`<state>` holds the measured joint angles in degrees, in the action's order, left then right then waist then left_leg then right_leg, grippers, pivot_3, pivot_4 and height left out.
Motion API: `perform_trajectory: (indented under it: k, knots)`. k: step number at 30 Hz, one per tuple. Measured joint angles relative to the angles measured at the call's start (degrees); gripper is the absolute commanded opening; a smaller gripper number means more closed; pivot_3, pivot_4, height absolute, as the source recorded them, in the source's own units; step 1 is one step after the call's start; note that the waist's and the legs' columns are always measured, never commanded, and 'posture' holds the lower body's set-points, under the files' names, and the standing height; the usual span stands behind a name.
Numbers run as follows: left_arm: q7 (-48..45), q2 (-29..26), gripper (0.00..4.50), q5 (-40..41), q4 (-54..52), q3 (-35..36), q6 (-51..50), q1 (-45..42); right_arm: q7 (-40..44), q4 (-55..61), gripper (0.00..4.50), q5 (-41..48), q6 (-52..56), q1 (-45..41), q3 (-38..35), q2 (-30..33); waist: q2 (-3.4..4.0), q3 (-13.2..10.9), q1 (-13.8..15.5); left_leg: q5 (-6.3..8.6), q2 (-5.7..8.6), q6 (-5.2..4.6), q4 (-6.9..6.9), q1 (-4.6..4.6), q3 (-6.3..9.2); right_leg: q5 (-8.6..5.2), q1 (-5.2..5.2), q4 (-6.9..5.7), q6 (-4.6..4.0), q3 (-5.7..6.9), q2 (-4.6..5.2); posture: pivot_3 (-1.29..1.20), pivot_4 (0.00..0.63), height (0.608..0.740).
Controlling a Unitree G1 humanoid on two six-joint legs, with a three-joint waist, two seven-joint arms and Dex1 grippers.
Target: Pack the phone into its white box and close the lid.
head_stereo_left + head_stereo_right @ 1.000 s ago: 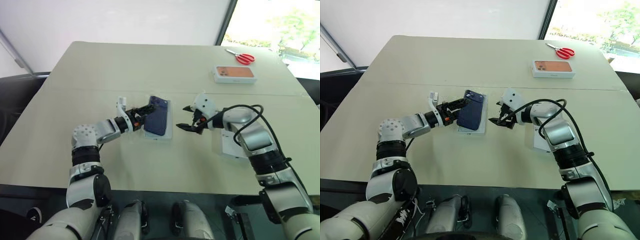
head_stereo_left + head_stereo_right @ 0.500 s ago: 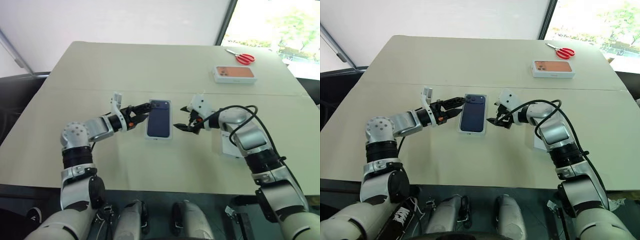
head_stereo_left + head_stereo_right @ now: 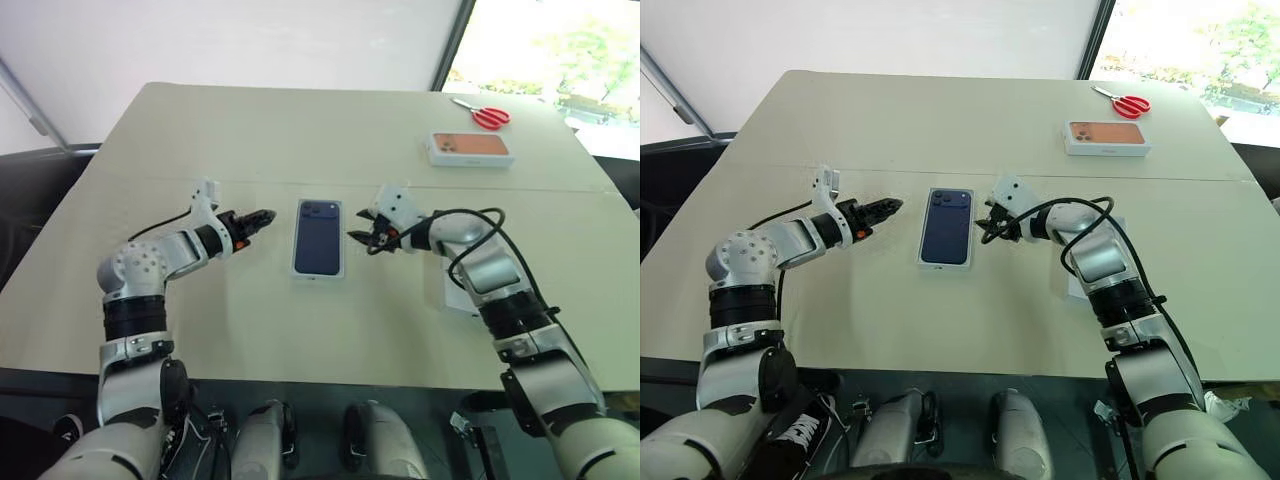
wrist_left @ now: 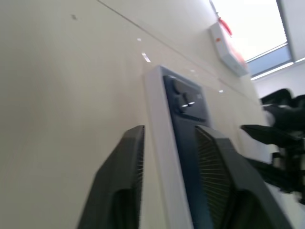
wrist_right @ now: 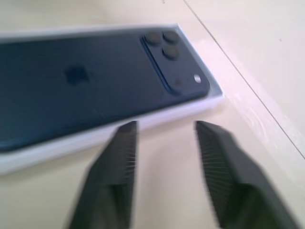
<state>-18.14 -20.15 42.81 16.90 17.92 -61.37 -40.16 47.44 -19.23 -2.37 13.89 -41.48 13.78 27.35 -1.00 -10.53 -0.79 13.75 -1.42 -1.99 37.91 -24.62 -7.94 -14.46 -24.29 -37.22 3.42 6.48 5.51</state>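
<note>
The dark navy phone (image 3: 319,236) lies flat, camera bump at the far end, inside the white box (image 3: 319,273) at the table's middle. My left gripper (image 3: 268,215) hovers just left of the box, apart from it, its fingers drawn partly together on nothing. My right gripper (image 3: 353,236) sits close to the box's right edge, also partly closed and empty. The right wrist view shows the phone (image 5: 86,81) and the box rim (image 5: 71,143) just beyond the fingertips. A white cardboard piece (image 3: 455,295) lies partly under my right forearm; I cannot tell whether it is the lid.
A white box with an orange phone picture (image 3: 470,148) and red-handled scissors (image 3: 488,117) lie at the far right. A seam (image 3: 150,180) crosses the tabletop behind the arms. The table's near edge (image 3: 300,375) runs close to my elbows.
The left gripper let go of the tilted phone, which now lies flat in the box, then drew back left and closed partway. The right gripper closed partway and edged toward the box.
</note>
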Motion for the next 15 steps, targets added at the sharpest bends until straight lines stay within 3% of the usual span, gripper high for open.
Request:
perform_trajectory:
  k: [1,15]
  knots:
    - [-0.4,0.0,0.0,-1.2,0.3,-1.2,0.9,0.0,-0.5,-0.5,0.03,-0.9,-0.7,0.0,0.4,0.0,0.0,0.0,0.0,0.0,0.0,0.0,0.0,0.0,0.0,0.0,0.0,0.0,0.0,0.0,0.0,0.0,0.15,0.738]
    - [-9.4,3.4,0.0,-12.8,6.6,-14.9,6.7,-3.5,-2.3,-0.8,0.03,-3.7,-0.1,2.1,2.7,-3.1,0.01,0.0,0.1,-0.01,0.01,-0.03,0.01,0.0,-0.02,0.0,0.02,-0.01,0.01,0.01,0.02,0.0,0.15,0.738]
